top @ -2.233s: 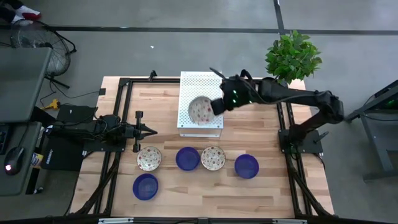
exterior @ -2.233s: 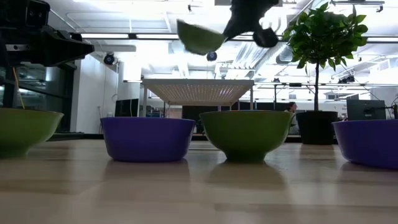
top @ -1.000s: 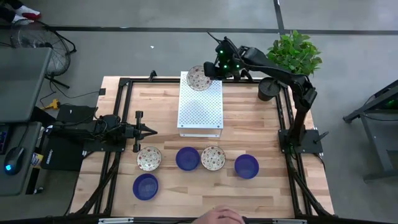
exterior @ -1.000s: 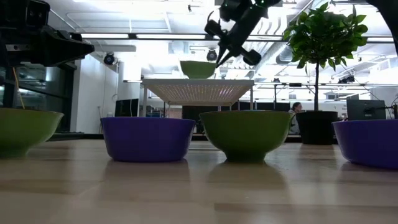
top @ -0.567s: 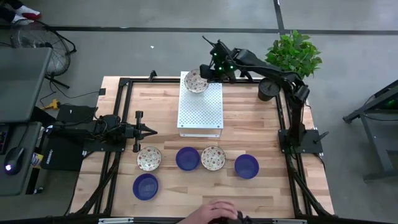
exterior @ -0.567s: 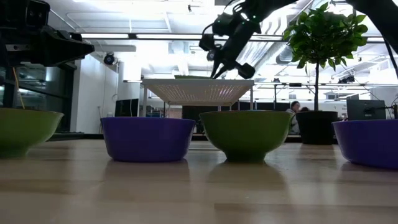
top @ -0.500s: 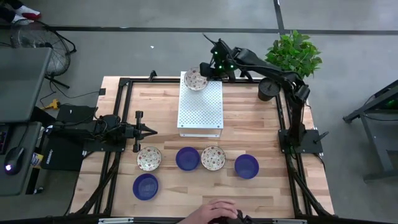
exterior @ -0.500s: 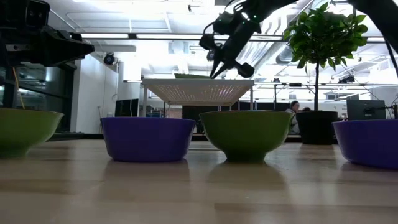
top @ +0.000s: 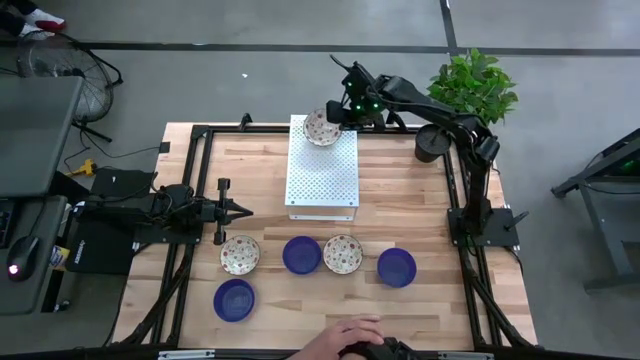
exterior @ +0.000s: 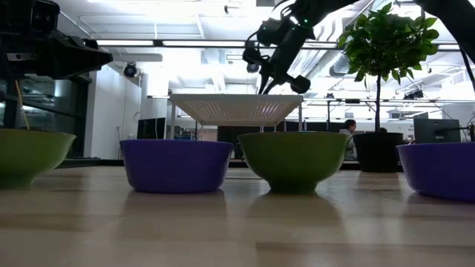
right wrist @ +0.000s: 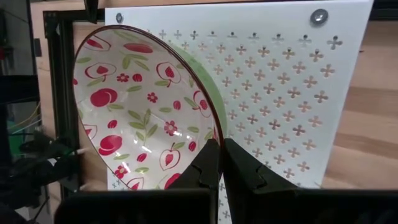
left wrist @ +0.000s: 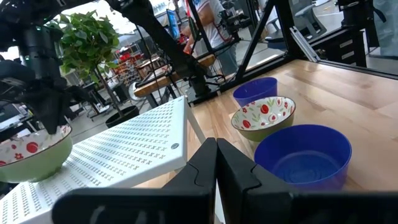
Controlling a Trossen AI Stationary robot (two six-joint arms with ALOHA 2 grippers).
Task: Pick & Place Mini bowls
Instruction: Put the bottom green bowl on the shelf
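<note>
A wooden table seen from above, with a raised white perforated platform [top: 322, 168] at its middle. The right gripper [top: 338, 117] reaches to the platform's far corner, its two fingers pinched together on the rim of a white floral mini bowl [top: 321, 128] that sits on the platform. The bowl looks stiff, glossy and light — probably slippery and likely to chip, so the thin rim, one finger inside and one outside, seems the natural place to hold it. Five more mini bowls wait on the near table: floral [top: 240, 254], blue [top: 301, 254], floral [top: 342, 253], blue [top: 397, 267], blue [top: 234, 299]. The left gripper [top: 240, 209] rests at the table's left side, fingers closed on nothing.
</note>
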